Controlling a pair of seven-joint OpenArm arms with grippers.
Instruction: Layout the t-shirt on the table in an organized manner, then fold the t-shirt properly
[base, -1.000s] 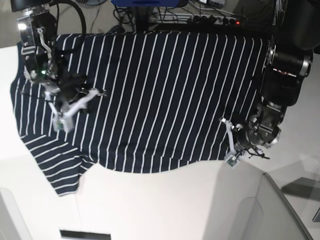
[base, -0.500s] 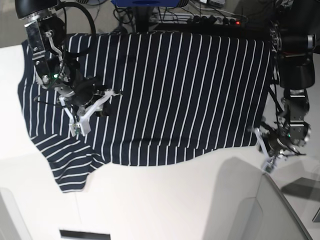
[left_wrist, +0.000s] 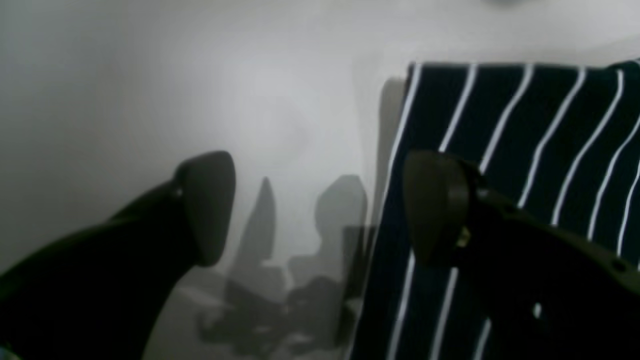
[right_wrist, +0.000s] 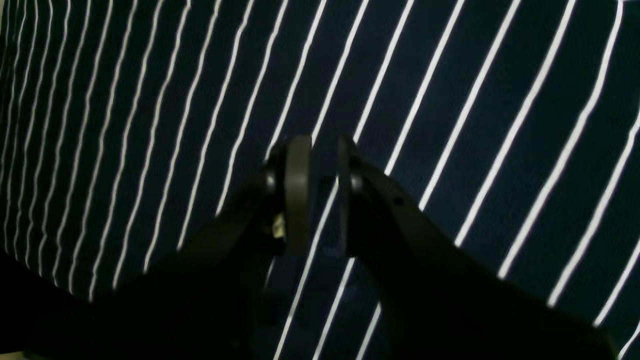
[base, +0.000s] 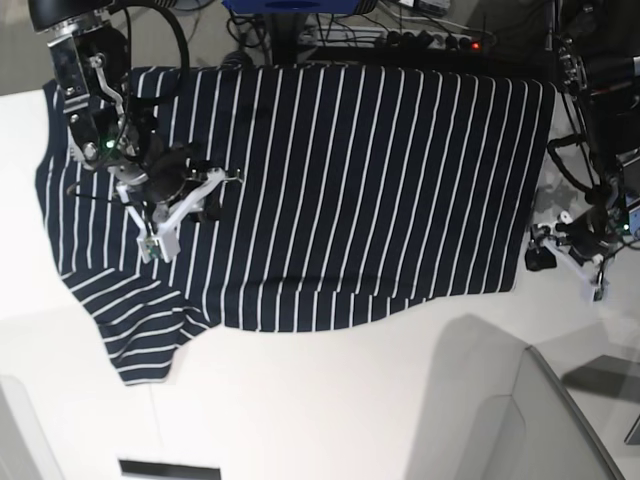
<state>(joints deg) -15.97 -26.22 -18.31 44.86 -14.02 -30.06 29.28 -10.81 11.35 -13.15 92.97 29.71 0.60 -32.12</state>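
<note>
We saw the t-shirt (base: 350, 180) spread flat across the white counter (base: 330, 400), its striped body filling the far half and one sleeve (base: 140, 330) trailing toward the near edge on the base view's left side. The far hem ran close to the counter's back edge, where cables and a power strip (base: 430, 38) lay beyond it.

The left gripper (base: 565, 255) sat just off the shirt's side edge, on the base view's right. In the left wrist view its fingers (left_wrist: 205, 205) stood wide apart with nothing between them; one finger was over bare counter (left_wrist: 150, 90), the other over the striped cloth (left_wrist: 525, 125) at the shirt's straight edge. The shirt's corner lay flat there, released.

The right gripper (base: 180, 205) was over the shirt's body near the sleeve side. In the right wrist view its fingers (right_wrist: 297, 195) were nearly together, with only a narrow gap showing stripes (right_wrist: 450, 100) behind. No cloth was pinched between them; the fabric around looked smooth and flat.
</note>
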